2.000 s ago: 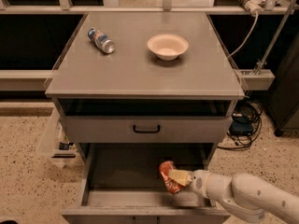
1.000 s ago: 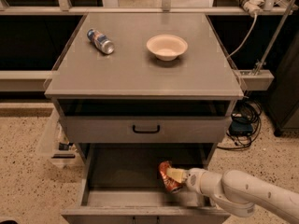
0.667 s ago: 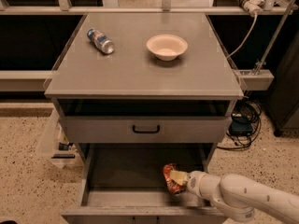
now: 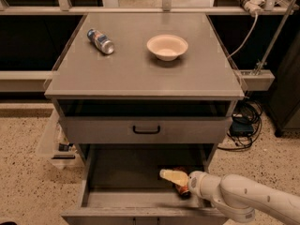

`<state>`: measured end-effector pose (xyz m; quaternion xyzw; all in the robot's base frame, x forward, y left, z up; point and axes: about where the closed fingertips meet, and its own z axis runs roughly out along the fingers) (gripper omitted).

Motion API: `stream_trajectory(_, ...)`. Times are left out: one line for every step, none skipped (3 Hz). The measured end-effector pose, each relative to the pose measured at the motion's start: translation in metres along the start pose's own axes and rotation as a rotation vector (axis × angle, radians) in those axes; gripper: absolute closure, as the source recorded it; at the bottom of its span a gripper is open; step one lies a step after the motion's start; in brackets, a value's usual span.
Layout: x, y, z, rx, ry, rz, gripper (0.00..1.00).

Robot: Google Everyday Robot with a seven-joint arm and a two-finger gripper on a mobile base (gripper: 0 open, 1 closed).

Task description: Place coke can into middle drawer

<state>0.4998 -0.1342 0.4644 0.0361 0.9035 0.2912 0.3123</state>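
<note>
One hand [image 4: 175, 178] is seen low inside the open middle drawer [image 4: 124, 172], at its right side, directly over the coke can [image 4: 183, 191]. Whether the can is gripped cannot be told. Above is a closed drawer front [image 4: 108, 130]. On the grey table [image 4: 140, 74], a bowl [image 4: 167, 47] and a blue-and-silver can [image 4: 100, 41] lie well apart. Speckled flooring [image 4: 23, 172] is seen around.

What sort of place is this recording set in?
Probably a robotics lab or workshop: grey metal drawer cabinet, speckled hard floor, loose cables at right. The gripper is inside the open middle drawer.
</note>
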Motion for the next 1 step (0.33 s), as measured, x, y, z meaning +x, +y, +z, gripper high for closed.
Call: stream_trajectory(0.0, 0.0, 0.0, 0.0, 0.0, 0.0, 0.0)
